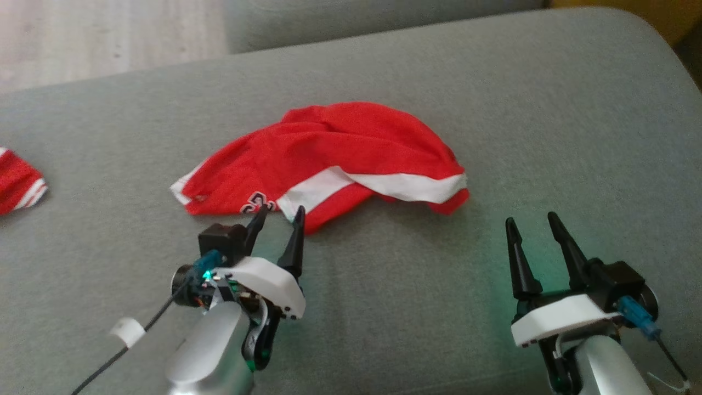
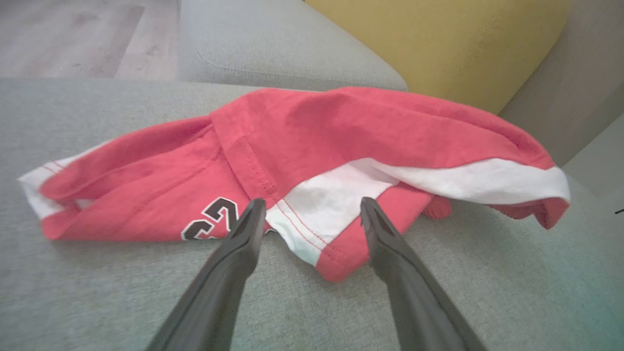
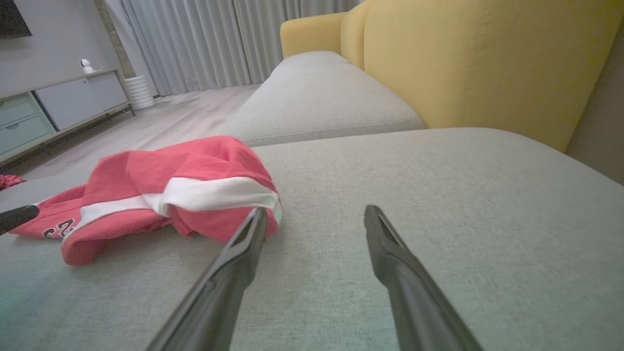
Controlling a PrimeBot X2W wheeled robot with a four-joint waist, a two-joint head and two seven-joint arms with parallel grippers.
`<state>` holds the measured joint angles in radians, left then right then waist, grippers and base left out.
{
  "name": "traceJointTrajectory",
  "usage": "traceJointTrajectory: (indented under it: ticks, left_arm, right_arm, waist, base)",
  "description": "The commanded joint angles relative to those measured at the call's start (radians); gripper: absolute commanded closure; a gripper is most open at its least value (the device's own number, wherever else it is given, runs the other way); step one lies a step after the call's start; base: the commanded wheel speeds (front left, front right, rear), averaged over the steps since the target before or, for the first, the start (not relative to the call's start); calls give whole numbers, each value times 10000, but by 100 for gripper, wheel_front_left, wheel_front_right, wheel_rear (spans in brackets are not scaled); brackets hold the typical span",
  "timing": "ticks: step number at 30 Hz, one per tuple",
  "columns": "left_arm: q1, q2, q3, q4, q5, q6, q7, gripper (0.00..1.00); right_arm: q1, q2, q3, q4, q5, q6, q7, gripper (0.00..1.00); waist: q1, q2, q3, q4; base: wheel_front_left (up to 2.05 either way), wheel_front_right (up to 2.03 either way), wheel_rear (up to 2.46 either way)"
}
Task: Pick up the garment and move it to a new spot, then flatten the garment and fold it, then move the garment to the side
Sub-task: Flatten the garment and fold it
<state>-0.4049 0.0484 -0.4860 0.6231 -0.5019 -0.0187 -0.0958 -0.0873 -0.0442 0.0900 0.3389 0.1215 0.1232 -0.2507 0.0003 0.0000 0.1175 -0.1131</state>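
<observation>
A red garment with a white stripe and dark number print lies crumpled on the grey cushion. My left gripper is open at the garment's near edge, its fingertips straddling the white hem patch without closing on it. In the left wrist view the garment spreads across the middle. My right gripper is open over bare cushion, to the right of and nearer than the garment's right end. The right wrist view has the garment at left and that gripper open beside it.
A second red and white striped cloth lies at the cushion's far left edge. A yellow sofa back rises behind the cushion, with another grey seat beyond. Wooden floor lies past the cushion's far edge.
</observation>
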Motion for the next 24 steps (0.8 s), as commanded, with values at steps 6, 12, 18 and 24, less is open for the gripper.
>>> traceJointTrajectory:
  ticks: [6, 12, 18, 24]
  left_arm:
    - [-868, 22, 185, 807, -771, 337, 24, 0]
    - [-1179, 20, -83, 1265, -1405, 335, -31, 0]
    - [-1359, 19, -615, 1422, -2072, 221, 24, 63]
    - [-1498, 19, -1108, 1676, -2604, 246, -86, 100]
  right_arm:
    - [-510, -60, 114, -300, 22, 75, -111, 0]
    - [-584, -60, 91, -300, 90, 75, -111, 0]
    - [-606, -60, 169, -258, 169, 75, -111, 0]
    - [-612, -60, 244, -218, 209, 75, -111, 0]
  waist:
    - [-3, 0, 709, -709]
    - [-3, 0, 799, -803]
    - [-3, 0, 770, -846]
    - [-3, 0, 715, -958]
  base:
    - [0, 0, 0]
    - [0, 0, 0]
    - [0, 0, 0]
    - [0, 0, 0]
